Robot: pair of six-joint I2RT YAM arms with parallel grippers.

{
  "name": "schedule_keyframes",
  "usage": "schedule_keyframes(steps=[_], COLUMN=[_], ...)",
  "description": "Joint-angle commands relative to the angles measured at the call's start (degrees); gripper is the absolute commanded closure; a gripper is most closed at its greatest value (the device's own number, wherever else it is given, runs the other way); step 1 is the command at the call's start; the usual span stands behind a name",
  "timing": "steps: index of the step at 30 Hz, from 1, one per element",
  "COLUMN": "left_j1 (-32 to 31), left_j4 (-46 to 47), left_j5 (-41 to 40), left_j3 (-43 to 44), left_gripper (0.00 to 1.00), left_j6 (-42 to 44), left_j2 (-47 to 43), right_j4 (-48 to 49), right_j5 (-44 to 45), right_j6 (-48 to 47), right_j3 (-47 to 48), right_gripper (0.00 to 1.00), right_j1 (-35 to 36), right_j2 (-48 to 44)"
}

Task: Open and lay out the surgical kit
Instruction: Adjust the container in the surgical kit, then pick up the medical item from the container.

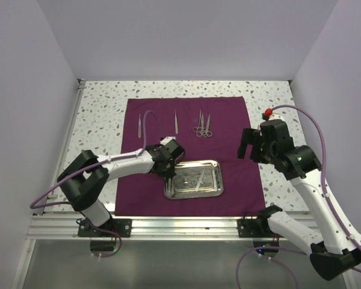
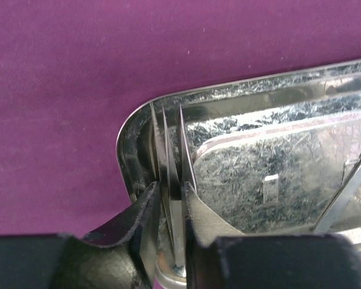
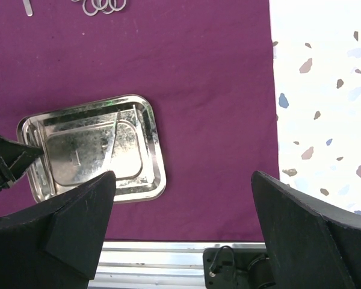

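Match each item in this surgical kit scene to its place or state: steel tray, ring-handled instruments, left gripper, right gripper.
Items
1. steel tray
2. ring-handled instruments
3. left gripper
4. right gripper

Places or states
A. wide open, over the right edge of the cloth
B. laid out on the cloth's far part
C. fingers either side of the tweezers at a tray corner
D. on the cloth's near part, about the middle

Pairs: 1-D, 2-B, 3-C, 4-A

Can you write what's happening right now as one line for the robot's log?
left fingers: either side of tweezers in tray corner | right fingers: open, above cloth edge | scissors: on cloth
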Motion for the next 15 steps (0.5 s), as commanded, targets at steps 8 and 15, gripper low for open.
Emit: schedule_keyframes(steps=[8,15], left_j1=[0.06,0.06], left_j4=[3.0,-6.83], left_j5=[0.41,-1.26], left_j3=[3.93,12.54], left_gripper=[1.0,1.0], left_j6=[2.28,3.69], left_j2=[4.59,-0.67], right_j4=[-1.1,-0.04], right_j5=[2.1,2.18], right_j6=[-1.2,-0.59], right_j3=[1.08,0.73], right_gripper=[0.02,0.02], right_j1=[-0.02,-0.11], right_j2=[-0.11,0.25])
